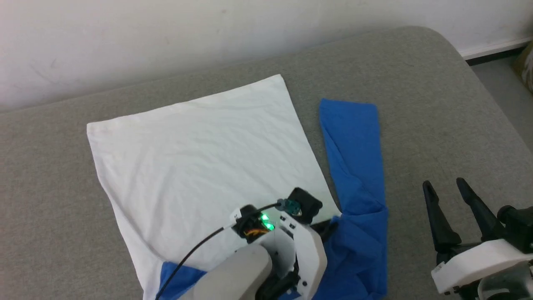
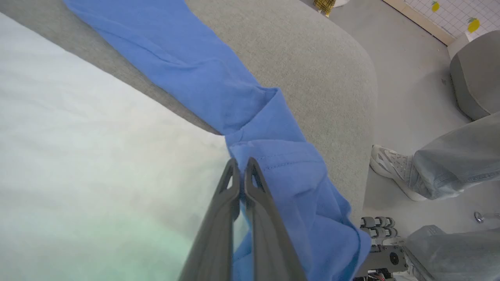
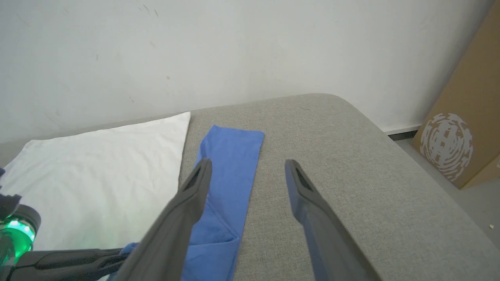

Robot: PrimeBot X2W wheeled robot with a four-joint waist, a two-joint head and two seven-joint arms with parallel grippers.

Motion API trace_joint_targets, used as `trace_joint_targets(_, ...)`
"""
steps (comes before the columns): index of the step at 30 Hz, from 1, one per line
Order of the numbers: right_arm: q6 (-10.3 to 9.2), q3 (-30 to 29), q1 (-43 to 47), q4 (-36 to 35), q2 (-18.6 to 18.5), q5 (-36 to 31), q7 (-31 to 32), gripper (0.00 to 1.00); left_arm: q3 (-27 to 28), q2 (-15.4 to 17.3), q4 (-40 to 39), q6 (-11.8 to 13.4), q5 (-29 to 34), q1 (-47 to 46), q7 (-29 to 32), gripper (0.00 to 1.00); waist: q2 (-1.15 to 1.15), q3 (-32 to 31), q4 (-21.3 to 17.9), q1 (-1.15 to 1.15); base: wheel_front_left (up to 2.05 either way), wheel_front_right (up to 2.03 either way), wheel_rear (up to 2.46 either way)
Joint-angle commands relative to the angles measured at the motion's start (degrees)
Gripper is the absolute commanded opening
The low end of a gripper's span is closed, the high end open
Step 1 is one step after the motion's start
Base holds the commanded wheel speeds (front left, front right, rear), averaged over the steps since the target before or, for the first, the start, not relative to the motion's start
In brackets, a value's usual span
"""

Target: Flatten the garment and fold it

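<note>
Jaws of your left gripper (image 2: 242, 162) are pressed almost together, tips on the seam where white cloth meets blue. Whether cloth is caught between them you cannot tell. Your right gripper (image 1: 443, 183) has its jaws spread wide and hovers bare over the grey cushion (image 1: 437, 104).

The garment (image 1: 200, 154) lies on that cushion with its white body spread nearly flat, lightly creased, its hem toward the wall (image 1: 125, 33) and its shoulders nearest you. One blue sleeve (image 1: 354, 141) runs along the body's right edge. Its long axis points away from you toward the wall, and a narrow wedge of grey separates it from the white. Its cuff end is flat and square-cut. Down at the shoulder (image 1: 362, 250) the blue bunches into soft folds, just beside your left tips.

From the right jaws the sleeve lies to the left, near but not touching, so your right arm is probably the handier one for the cuff end.

The cloth looks thin, limp and matte; the cushion is a coarse weave with rounded corners. Beyond its edge, a person's shoe (image 2: 390, 166) stands on the floor.
</note>
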Motion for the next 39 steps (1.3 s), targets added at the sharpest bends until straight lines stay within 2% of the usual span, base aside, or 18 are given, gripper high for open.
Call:
trace_joint_targets(1, -0.04, 0.2, -1.1, 0.3, 0.2, 0.1, -0.3, 1.0, 0.6, -0.8, 1.3, 0.2, 0.3, -1.6, -1.8, 0.07, 0.0, -0.2, 1.4, -0.01, 0.0, 0.0, 0.0)
trace_joint_targets(2, -0.04, 0.4, -1.3, 0.4, 0.2, 0.0, -0.3, 1.0, 0.8, -1.2, 2.4, 0.0, 0.2, -2.1, -2.9, 0.47, 0.0, -0.4, 1.7, -0.01, 0.0, 0.0, 0.0)
trace_joint_targets(3, -0.04, 0.6, -1.5, 0.5, 0.2, 0.0, -0.3, 1.0, 0.7, -1.6, 3.3, -0.3, -0.1, -2.4, -3.6, 1.0, 0.0, -0.7, 2.1, -0.01, 0.0, 0.0, 0.0)
trace_joint_targets(6, -0.04, 0.9, -1.5, 0.8, 0.2, -0.4, -0.1, 1.0, 1.5, -2.4, 3.8, -0.9, -1.6, -2.7, -7.5, 1.0, 0.0, -2.3, 3.1, -0.01, 0.0, 0.0, 0.0)
trace_joint_targets(10, -0.04, 0.6, -0.8, 1.3, 0.2, -0.5, 0.1, 1.0, 4.2, -2.3, 1.0, 0.4, -2.1, -1.5, -15.0, 1.0, 0.0, -5.2, 5.3, -0.01, 0.0, 0.0, 0.0)
trace_joint_targets(17, -0.04, -1.2, 1.3, 1.4, 0.2, -0.4, 0.0, 1.0, 11.9, 4.6, -7.0, 9.2, 0.0, 5.0, -26.2, 1.0, 0.0, -8.6, 10.3, -0.01, 0.0, 0.0, 0.0)
trace_joint_targets(23, -0.04, -2.8, 1.6, 1.9, 0.2, -0.1, 0.1, 1.0, 21.3, 10.3, -14.4, 15.9, 1.8, 13.2, -28.9, 1.0, 0.0, -9.3, 13.4, -0.01, 0.0, 0.0, 0.0)
trace_joint_targets(26, -0.04, -4.4, 1.4, 2.8, 0.2, 0.3, -0.2, 1.0, 28.0, 11.3, -19.1, 18.3, 3.6, 18.2, -28.9, 1.0, 0.0, -9.4, 14.8, -0.01, 0.0, 0.0, 0.0)
trace_joint_targets(30, -0.04, -6.8, 0.2, 5.8, 0.1, 1.4, -0.2, 1.0, 36.1, 11.5, -23.2, 19.3, 6.3, 24.7, -29.0, 1.0, 0.0, -9.2, 16.4, -0.01, 0.0, 0.0, 0.0)
trace_joint_targets(33, -0.04, -9.3, -3.0, 11.0, -1.1, 3.6, 0.7, 1.0, 40.5, 11.5, -25.2, 19.2, 8.3, 28.7, -29.0, 1.0, 0.0, -8.3, 17.4, -0.01, 0.0, 0.0, 0.0)
trace_joint_targets(34, -0.04, -9.3, -3.0, 11.0, -1.1, 3.6, 0.7, 1.0, 40.5, 11.5, -25.2, 19.2, 8.3, 28.7, -29.0, 1.0, 0.0, -8.3, 17.4, -0.01, 0.0, 0.0, 0.0)
trace_joint_targets(39, -0.04, -12.8, -13.0, 23.4, -5.9, 7.4, 5.3, 1.0, 44.0, 11.1, -27.9, 17.4, 10.9, 31.9, -29.0, 1.0, 0.0, -4.9, 19.4, -0.01, 0.0, 0.0, 0.0)
